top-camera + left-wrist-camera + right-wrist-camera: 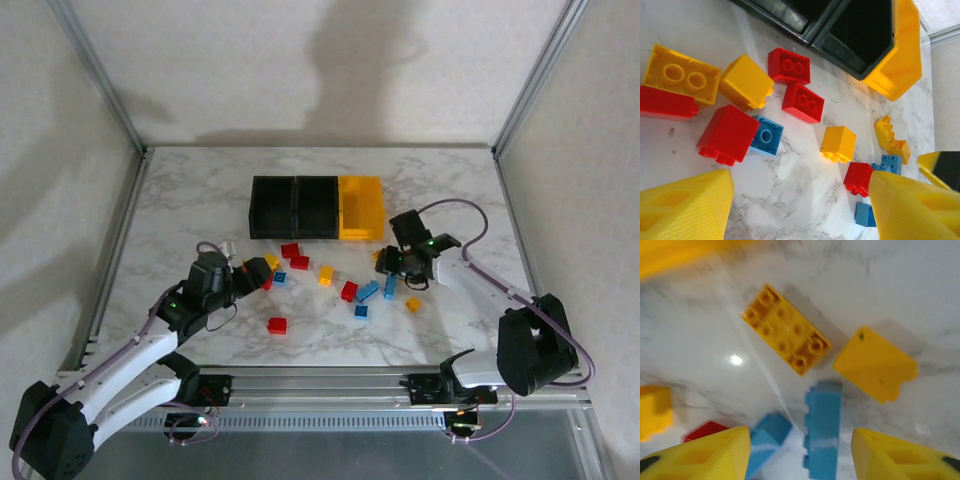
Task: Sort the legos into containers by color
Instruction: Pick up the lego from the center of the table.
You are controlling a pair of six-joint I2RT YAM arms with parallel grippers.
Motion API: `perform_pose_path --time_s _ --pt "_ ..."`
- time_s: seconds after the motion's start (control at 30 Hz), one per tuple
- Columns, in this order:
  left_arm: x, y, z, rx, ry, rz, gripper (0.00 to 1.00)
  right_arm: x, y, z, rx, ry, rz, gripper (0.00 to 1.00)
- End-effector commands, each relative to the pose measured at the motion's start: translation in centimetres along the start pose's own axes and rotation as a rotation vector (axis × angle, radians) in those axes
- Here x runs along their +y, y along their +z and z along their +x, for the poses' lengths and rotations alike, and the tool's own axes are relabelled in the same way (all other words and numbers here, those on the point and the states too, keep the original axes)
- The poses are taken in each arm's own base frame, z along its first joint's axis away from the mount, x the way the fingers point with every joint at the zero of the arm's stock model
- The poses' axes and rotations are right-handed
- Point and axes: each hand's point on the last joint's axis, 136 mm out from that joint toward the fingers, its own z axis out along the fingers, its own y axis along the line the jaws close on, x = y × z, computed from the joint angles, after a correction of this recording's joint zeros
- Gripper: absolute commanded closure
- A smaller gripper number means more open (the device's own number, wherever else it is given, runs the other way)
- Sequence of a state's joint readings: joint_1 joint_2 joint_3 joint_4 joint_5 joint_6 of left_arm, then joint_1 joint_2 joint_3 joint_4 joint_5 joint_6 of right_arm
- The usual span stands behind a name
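Plastic pieces, marble-look top
Legos [801, 102] glossy moulded plastic; table [190, 200] smooth, grey-veined white; black containers [275, 207] shiny plastic.

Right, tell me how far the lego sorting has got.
Done: nothing that shows; the yellow bin looks empty and the two black bins are too dark to judge. In hand: neither gripper holds a brick; the right gripper is open above the bricks, the left gripper open above the table. Left: the red, blue and yellow legos all lie loose on it.
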State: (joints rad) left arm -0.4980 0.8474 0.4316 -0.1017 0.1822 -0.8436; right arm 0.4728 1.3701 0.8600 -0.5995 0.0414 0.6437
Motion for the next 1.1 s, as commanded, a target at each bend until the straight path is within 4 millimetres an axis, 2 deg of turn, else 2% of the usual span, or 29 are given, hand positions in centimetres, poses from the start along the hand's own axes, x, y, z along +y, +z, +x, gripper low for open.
perform_pose_path --time_s 0.0,0.2,0.43,0.57,0.7,0.77,0.93,1.07 --pt "-1.0 0.2 -0.5 -0.030 -0.002 -0.003 0.29 -1.5 1.0 1.3 0.026 0.026 0.076 0.43" --pt "-2.2 0.9 0.5 0.001 0.043 -0.005 0.28 -1.7 2.7 2.2 0.048 0.039 0.070 0.50" --pt "-2.3 1.5 1.6 0.009 0.045 -0.021 0.27 -1.5 3.5 2.5 0.066 0.029 0.059 0.54" --pt "-2.6 1.6 1.9 0.013 0.056 -0.024 0.27 -1.4 3.9 2.6 0.071 0.024 0.060 0.62" --pt "-3.0 1.8 2.0 0.016 0.063 -0.023 0.26 -1.4 4.0 2.5 0.072 0.020 0.064 0.61" --pt "-3.1 2.0 2.2 0.025 0.069 -0.027 0.26 -1.5 4.1 2.5 0.074 0.021 0.069 0.57" --pt "-3.3 2.5 2.5 0.041 0.083 -0.033 0.26 -1.7 4.6 2.7 0.083 0.020 0.077 0.52" --pt "-3.6 2.8 2.7 0.049 0.088 -0.031 0.26 -1.6 4.8 2.7 0.085 0.021 0.080 0.53"
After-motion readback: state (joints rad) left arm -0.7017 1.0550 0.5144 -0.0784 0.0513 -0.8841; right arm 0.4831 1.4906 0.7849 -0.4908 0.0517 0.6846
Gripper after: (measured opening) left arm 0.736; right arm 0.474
